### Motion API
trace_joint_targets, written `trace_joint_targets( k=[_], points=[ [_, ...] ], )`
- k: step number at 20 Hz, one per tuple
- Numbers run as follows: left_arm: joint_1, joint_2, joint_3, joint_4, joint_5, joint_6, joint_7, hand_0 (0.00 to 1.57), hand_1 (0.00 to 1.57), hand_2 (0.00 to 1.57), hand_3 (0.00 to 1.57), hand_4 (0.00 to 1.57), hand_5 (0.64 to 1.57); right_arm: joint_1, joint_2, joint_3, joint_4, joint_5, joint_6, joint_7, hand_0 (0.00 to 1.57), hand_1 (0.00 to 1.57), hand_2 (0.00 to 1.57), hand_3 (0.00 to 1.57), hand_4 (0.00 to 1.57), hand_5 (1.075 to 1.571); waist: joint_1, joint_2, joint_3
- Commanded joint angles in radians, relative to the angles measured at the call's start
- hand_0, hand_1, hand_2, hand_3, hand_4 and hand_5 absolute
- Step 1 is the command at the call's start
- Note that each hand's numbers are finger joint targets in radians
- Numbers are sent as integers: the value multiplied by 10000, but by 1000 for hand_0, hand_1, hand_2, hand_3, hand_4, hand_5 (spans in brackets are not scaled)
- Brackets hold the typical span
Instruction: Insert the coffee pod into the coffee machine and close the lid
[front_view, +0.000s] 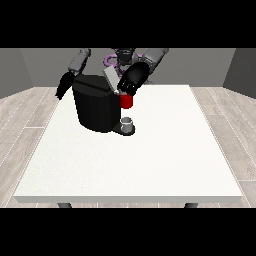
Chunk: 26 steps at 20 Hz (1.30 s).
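The black coffee machine (95, 107) stands on the far left part of the white table (165, 160). Its grey lid (110, 78) is tilted up. A red thing at the machine (126, 101) shows on its front right, under the lid. The hand at the view's right (132, 80) hovers just right of the raised lid and above the red thing, close to both. A small grey thing (128, 123) sits on the machine's low base. The hand at the view's left (64, 85) hangs by the machine's far left side with its fingers straight and pointing down, holding nothing.
The robot's body (120, 56) is behind the machine at the table's far edge. Wooden floor surrounds the table, and grey walls stand behind.
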<state>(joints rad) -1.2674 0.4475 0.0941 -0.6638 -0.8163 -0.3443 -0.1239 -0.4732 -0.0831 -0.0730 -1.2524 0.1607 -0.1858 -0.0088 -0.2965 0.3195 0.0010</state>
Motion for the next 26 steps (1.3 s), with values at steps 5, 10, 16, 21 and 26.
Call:
trace_joint_targets(
  k=[5, 10, 16, 21, 26],
  points=[
    [588, 589, -138, 446, -545, 850, -917, 1135, 1135, 1146, 998, 0, 1571, -101, -59, 216, -790, -3, 175, 646, 0, 0, 0, 0, 0, 1571, -362, 379, -15],
    [17, 112, 137, 344, -227, 550, -350, 1110, 1110, 1122, 969, 0, 1571, 340, -55, 135, -146, 76, 104, 162, 0, 0, 0, 0, 0, 1571, -354, 116, -6],
    [125, 258, 234, 373, -303, 1166, -1047, 1247, 1247, 1210, 954, 0, 1571, -48, 16, 246, -560, 125, 29, 380, 0, 0, 0, 0, 85, 1571, -353, 390, -10],
    [-250, 313, 279, 424, -403, 1118, -752, 1269, 1269, 1236, 966, 0, 1571, -76, -178, 309, -468, 118, 358, 463, 0, 0, 0, 0, 0, 1571, -684, 410, -7],
    [-132, 786, 131, 406, -736, 1444, -1400, 1044, 1044, 1049, 744, 0, 1571, -88, -14, 452, -686, 389, 6, 308, 0, 0, 0, 0, 215, 1571, -628, 862, -6]
  ],
)
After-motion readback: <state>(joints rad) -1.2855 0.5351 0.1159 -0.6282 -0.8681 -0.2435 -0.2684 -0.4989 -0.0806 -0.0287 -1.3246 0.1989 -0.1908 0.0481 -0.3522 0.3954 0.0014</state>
